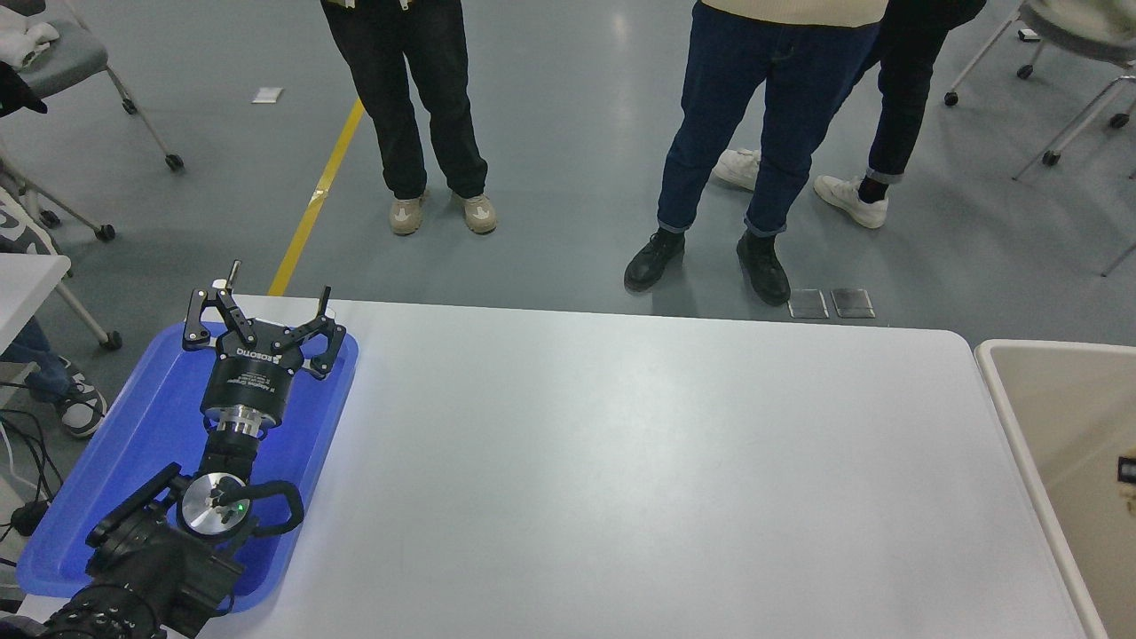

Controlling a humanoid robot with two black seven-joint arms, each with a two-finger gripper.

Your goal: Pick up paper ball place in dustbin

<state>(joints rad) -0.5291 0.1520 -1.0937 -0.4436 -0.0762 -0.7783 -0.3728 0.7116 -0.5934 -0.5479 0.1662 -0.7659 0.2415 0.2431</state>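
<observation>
The paper ball is out of view. The dustbin [1065, 345], a beige bin with a pale rounded rim and a plain tan inside, stands off the table's right end, cut by the picture's edge. A small dark piece [1127, 469] shows at the right edge over the dustbin's inside. It is the tip of my right gripper. My left gripper [280, 280] is parked open and empty over the blue tray [133, 461] at the lower left.
The white table [621, 461] spans the middle. Three people stand beyond its far edge; only their legs [728, 142] show. Wheeled chairs stand at the far left [80, 53] and far right [1065, 35]. A second table's corner [27, 275] is at the left.
</observation>
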